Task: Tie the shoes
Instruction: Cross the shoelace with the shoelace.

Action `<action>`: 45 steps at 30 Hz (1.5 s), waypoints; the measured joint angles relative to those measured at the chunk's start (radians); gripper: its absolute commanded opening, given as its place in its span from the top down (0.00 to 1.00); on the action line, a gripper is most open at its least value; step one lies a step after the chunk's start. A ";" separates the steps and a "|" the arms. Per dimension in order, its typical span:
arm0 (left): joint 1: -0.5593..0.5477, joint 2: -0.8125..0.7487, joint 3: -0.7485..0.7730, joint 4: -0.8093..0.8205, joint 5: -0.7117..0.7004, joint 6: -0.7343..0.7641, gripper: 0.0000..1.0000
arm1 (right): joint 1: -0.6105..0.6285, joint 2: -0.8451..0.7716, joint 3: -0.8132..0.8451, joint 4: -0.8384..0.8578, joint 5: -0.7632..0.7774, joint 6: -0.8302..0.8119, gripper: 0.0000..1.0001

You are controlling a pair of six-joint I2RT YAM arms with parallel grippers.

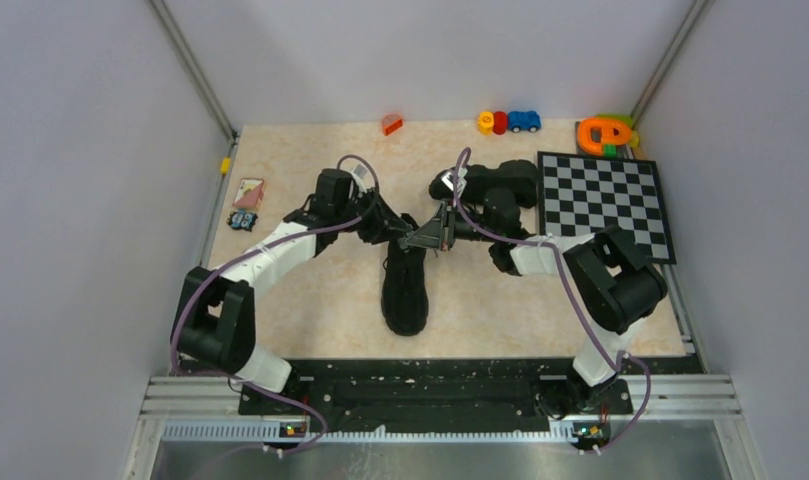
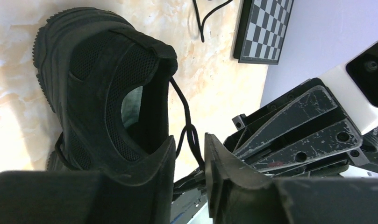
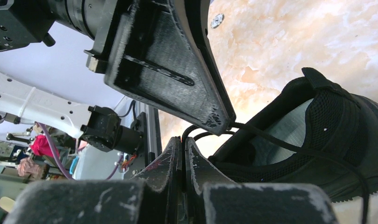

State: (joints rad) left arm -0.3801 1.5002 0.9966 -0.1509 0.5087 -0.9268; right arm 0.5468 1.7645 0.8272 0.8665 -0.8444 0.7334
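left claw astride the lace, right claw pinched shut

left wrist view: own two fingers fill the bottom of the frame and stand apart. lace strands run down through the gap. i cannot tell if either pad touches them. behind the fingers the near shoe shows its heel collar, mesh lining and pale insole. the lace rises taut from the collar to the claws. only this view shows that gap.

right wrist view: own fingers are pressed together with a loop of lace coming out of the seam at the tips, so this claw is clamped on the lace. the broad side of a left claw finger hangs just above, its tip on the same strand. no other view shows this pinch.

top view: jaws too small to read. it alone gives the layout. the near shoe lies mid tabletop, toe toward the arm bases, with both claws meeting over its heel end. the far shoe sits behind the right arm, partly hidden, beside the checkerboard. small toys line the far edge.
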 measured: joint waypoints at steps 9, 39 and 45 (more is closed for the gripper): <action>0.012 0.013 0.000 0.021 -0.013 -0.005 1.00 | 0.000 0.000 0.000 -0.001 -0.005 0.000 1.00; 0.052 -0.101 -0.108 0.094 0.013 -0.009 0.23 | 0.000 0.000 0.000 0.000 0.012 0.028 1.00; 0.045 -0.049 -0.087 0.124 0.037 -0.052 0.46 | 0.000 0.000 0.000 0.001 0.012 0.029 1.00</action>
State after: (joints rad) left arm -0.3355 1.4513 0.9100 -0.0269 0.5453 -0.9787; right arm 0.5468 1.7645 0.8272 0.8673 -0.8326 0.7628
